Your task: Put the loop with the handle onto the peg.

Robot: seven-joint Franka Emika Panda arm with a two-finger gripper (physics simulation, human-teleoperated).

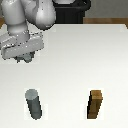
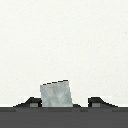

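Note:
The peg (image 1: 34, 103) is an upright dark grey cylinder near the front of the table, toward the exterior view's left. My gripper (image 1: 22, 59) hangs above the table, farther back than the peg and slightly nearer the left edge. In the wrist view a grey faceted piece of the loop with the handle (image 2: 56, 94) sits between my two dark fingers (image 2: 32, 103), which stand open around it. In the exterior view the hand hides most of the loop. The loop lies on the table.
A brown rectangular wooden block (image 1: 96, 104) stands upright near the front, toward the exterior view's right, level with the peg. The white table (image 1: 85, 55) runs back to a dark base (image 1: 70, 11) behind the arm.

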